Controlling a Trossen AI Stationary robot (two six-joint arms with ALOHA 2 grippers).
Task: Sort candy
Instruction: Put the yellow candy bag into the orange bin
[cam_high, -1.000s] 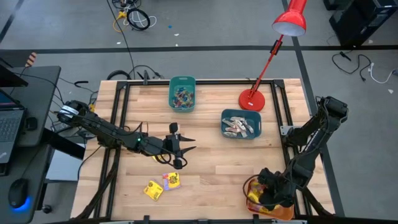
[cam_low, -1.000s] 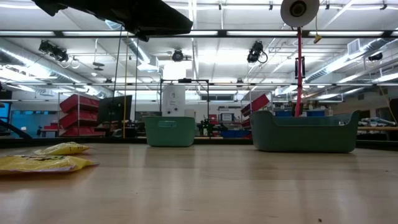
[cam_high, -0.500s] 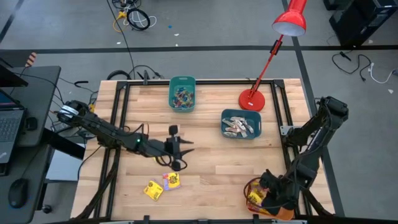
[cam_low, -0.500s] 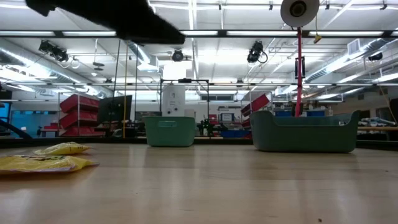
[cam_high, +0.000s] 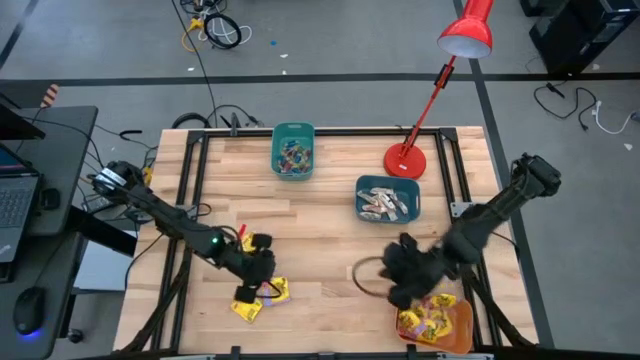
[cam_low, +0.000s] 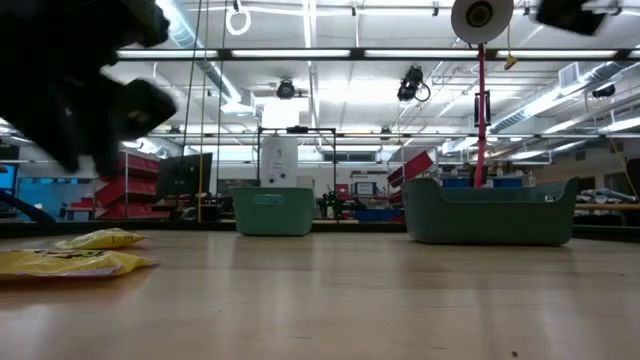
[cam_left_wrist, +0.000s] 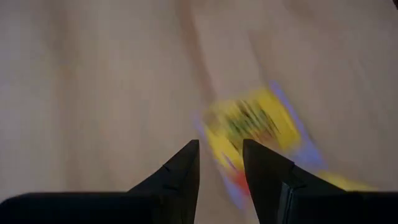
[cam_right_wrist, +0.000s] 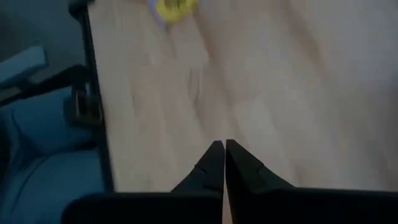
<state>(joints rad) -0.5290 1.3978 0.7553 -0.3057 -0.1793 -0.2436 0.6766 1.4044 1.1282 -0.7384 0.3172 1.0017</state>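
Observation:
Two yellow candy packets (cam_high: 245, 306) (cam_high: 277, 291) lie flat on the wood table near its front left; the low view also shows them (cam_low: 75, 262). My left gripper (cam_high: 248, 288) hangs just above them, tipped down and open. In its wrist view one packet (cam_left_wrist: 249, 124) lies just beyond the fingertips (cam_left_wrist: 221, 165). My right gripper (cam_high: 392, 275) is shut and holds nothing (cam_right_wrist: 224, 155). It hovers over bare wood right of centre, up and to the left of the orange bin (cam_high: 458, 322) that holds more yellow candy (cam_high: 425, 322).
A teal bin (cam_high: 293, 150) with small coloured pieces stands at the far centre. A second teal bin (cam_high: 388, 200) holds pale stick pieces. The red lamp's base (cam_high: 405, 160) stands just behind the second bin. Black frame rails run along the table's sides (cam_high: 190, 200).
My left gripper has swung from the table's middle toward the near edge and down, and has tipped downward over the yellow packets. My right gripper has risen out of the orange bin and has gone toward the table's centre. The packets have not moved.

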